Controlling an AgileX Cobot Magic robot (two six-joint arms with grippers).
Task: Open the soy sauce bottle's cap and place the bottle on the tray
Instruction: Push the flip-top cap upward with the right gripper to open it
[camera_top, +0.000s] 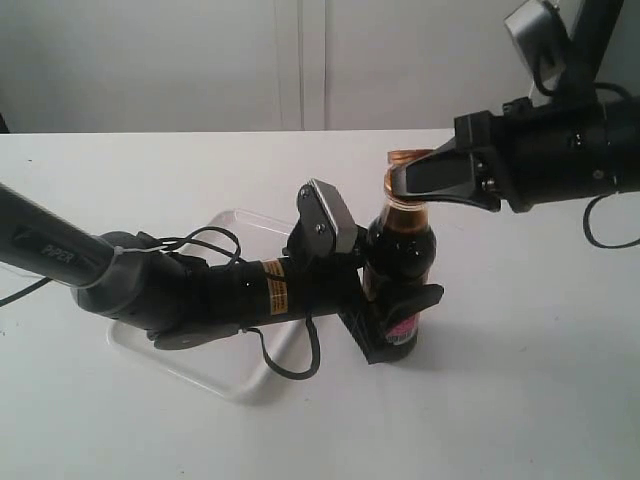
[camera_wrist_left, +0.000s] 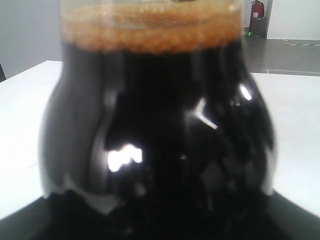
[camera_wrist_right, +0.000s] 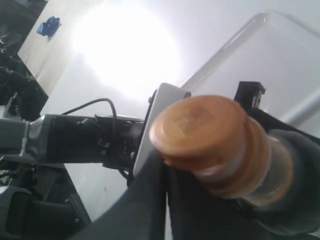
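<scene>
Bottle (camera_top: 400, 250) stands upright on the table (camera_top: 520, 380), beside the tray (camera_top: 235, 385) and not in it; left gripper (camera_top: 392, 318) clamps its labelled base, right gripper (camera_top: 425, 180) is at the cap (camera_top: 406, 158). Left wrist: dark glass (camera_wrist_left: 160, 145) fills the frame. Right wrist: orange cap (camera_wrist_right: 200, 127) sits closed beside black fingers (camera_wrist_right: 150, 200).

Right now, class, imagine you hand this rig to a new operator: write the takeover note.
Left gripper: shut on the soy sauce bottle, low on its body, bottle upright on the table.
Right gripper: jaws at the cap; whether they grip it cannot be told.
Tray: behind the left arm, with no bottle in it.
Done: bottle held steady.
Left: cap looks closed, so open it, then set the bottle on the tray.
</scene>
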